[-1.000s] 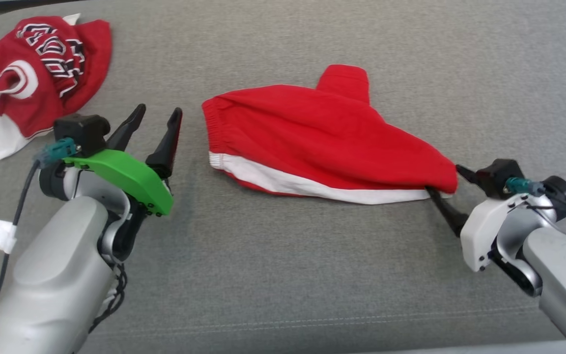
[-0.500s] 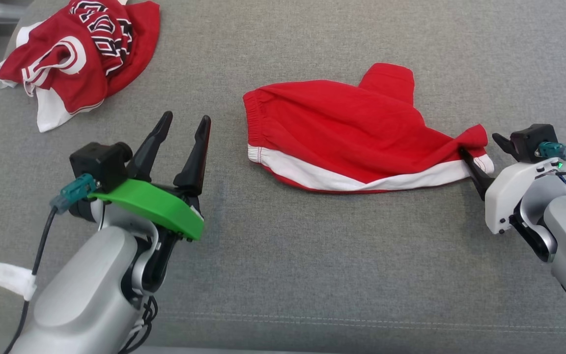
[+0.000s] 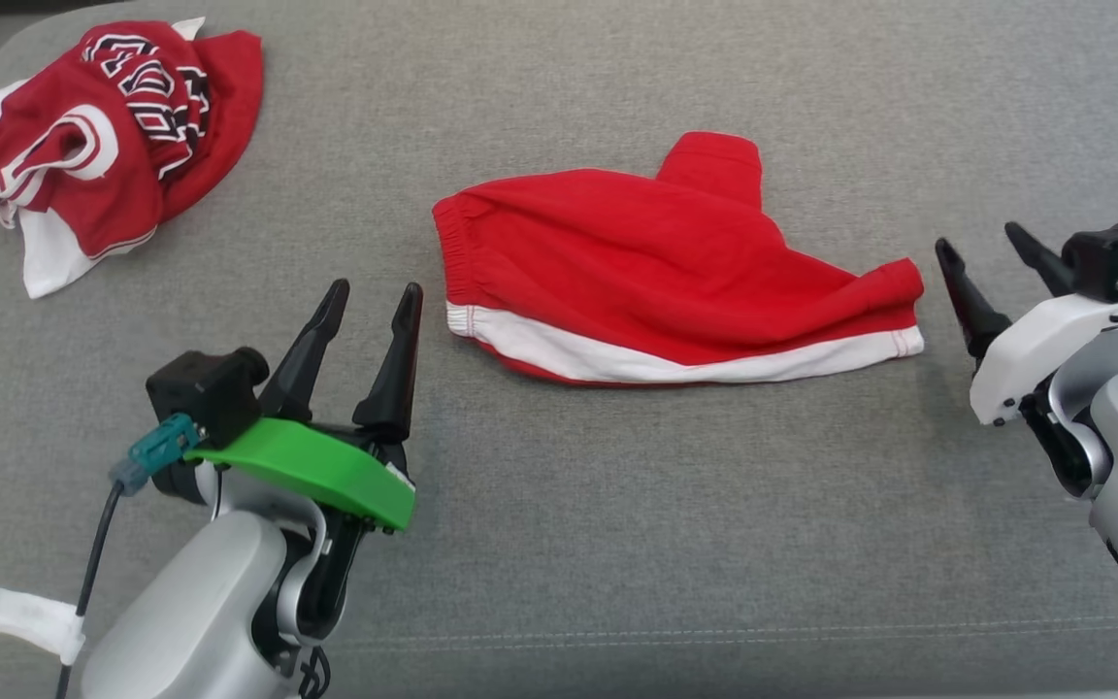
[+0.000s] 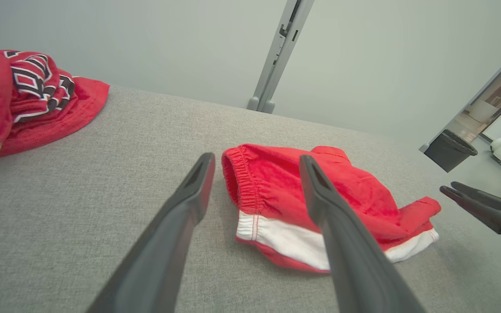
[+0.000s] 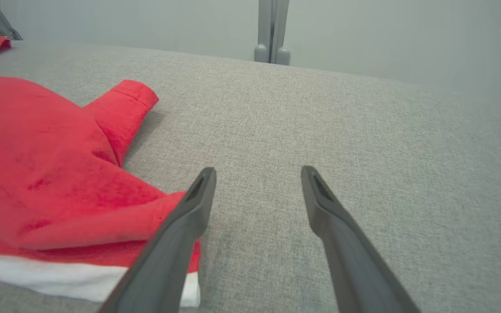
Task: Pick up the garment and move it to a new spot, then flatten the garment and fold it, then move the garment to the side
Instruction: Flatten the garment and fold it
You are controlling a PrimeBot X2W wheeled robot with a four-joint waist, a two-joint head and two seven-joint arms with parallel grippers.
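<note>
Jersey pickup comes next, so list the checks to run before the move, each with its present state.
1. Left gripper open and empty: ok.
2. Right gripper open, apart from the red shorts: ok.
3. Jersey uncovered, nothing lying on it: ok.
4. Jersey flat: not ok; it lies crumpled at the far left corner of the grey cushion.
5. Bare cushion between jersey and shorts for a new spot: ok.
6. Jersey within the left arm's reach: cannot tell.
</note>
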